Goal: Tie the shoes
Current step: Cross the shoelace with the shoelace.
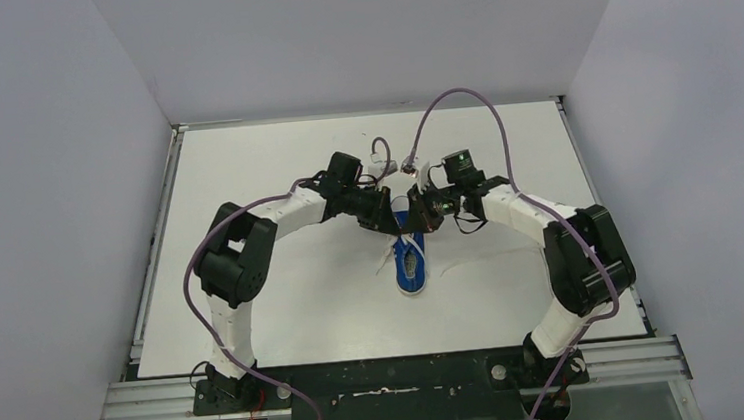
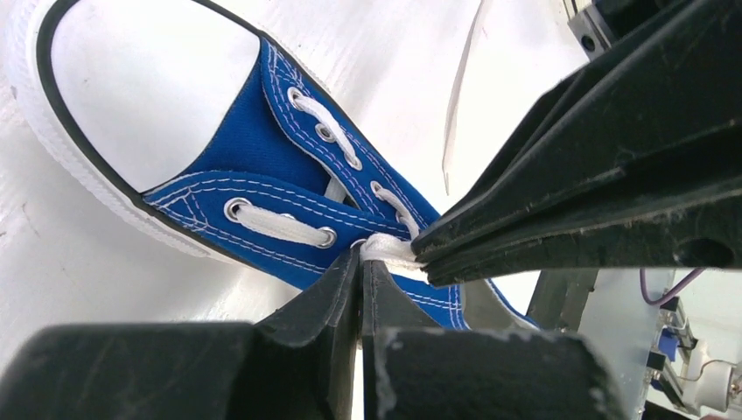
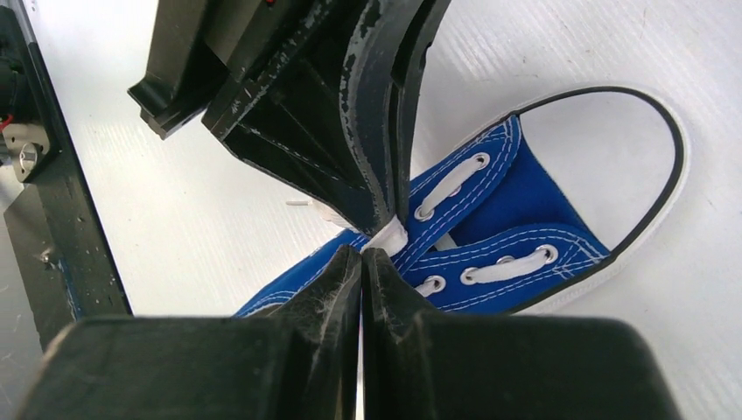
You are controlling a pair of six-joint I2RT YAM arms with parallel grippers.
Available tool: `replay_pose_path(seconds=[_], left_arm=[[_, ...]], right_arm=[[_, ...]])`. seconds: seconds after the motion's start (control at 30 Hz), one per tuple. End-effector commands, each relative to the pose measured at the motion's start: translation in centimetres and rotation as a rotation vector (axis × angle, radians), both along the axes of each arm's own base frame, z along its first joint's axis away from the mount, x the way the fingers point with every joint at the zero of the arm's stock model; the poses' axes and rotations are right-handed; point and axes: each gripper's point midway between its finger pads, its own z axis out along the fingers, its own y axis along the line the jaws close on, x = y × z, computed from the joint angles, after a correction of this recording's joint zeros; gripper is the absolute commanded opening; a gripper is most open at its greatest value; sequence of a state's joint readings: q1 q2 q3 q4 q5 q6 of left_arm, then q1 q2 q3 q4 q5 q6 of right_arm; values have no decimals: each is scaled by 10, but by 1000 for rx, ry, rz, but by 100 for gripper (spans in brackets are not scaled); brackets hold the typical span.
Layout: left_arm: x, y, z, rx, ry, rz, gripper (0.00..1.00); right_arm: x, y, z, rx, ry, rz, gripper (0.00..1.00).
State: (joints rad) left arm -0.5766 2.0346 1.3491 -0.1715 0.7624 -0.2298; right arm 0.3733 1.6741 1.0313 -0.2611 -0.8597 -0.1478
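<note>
The left gripper and right gripper both clench the white lace tip to tip, with the blue sneaker just beneath. The lace likely handles limp and slippery, and is best pinched near the eyelets.

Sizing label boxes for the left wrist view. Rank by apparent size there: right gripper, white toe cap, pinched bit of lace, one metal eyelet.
1. right gripper, largest, though nearness to the camera inflates it.
2. white toe cap, cut by the frame edge.
3. pinched bit of lace.
4. metal eyelet, smallest.
</note>
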Motion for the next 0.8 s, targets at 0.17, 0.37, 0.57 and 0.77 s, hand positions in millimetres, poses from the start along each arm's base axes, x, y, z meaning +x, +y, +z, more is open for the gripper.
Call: replay_pose_path(seconds=[0.17,0.37,0.57,0.77], left_arm=[[28,-7,29,-100,-90,111,0],[25,-5,35,-155,-88,126,0],[22,-1,36,-156,-106,120,0],[23,1,37,-145,-128,113,0]], right_arm=[[-18,47,29,196,173,-125,0],[-19,34,35,198,225,-232,25],[6,-19,49,139,180,-369,38],[37,-31,31,53,147,-397,36]])
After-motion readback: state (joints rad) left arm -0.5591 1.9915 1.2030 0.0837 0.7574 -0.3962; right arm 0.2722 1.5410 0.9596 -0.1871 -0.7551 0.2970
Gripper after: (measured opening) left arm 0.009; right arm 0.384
